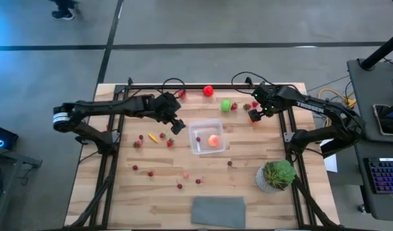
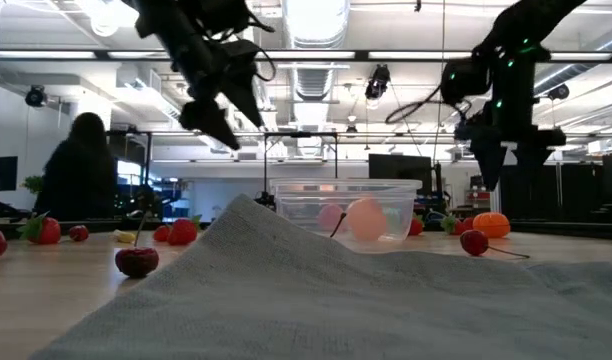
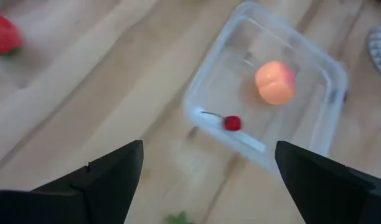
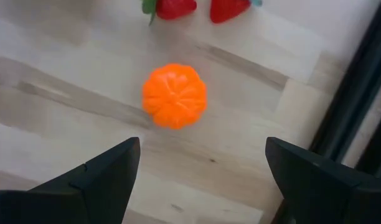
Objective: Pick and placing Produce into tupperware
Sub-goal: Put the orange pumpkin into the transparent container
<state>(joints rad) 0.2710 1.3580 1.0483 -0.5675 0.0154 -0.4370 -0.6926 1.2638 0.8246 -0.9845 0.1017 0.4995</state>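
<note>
Your left gripper (image 1: 178, 123) hangs wide and empty beside the tupperware (image 1: 206, 136), which holds a peach (image 1: 214, 140) and cherry (image 3: 231, 122), while your right gripper (image 1: 255, 113) spreads wide above the orange (image 4: 174, 96).

Floor (image 1: 183, 22): grey concrete, dark seams crossing at 10 o'clock. Desk (image 1: 376, 128): dark, 3 o'clock, bearing a keyboard (image 1: 384, 176). Ceiling (image 2: 316, 60): exposed ducts, bright light panels (image 2: 316, 15). Person (image 2: 81, 165): dark silhouette at 9 o'clock, low view. Blue glow (image 1: 0, 29): 10 o'clock corner.

Both hands (image 3: 203, 180) (image 4: 200, 177) open, raised.
</note>
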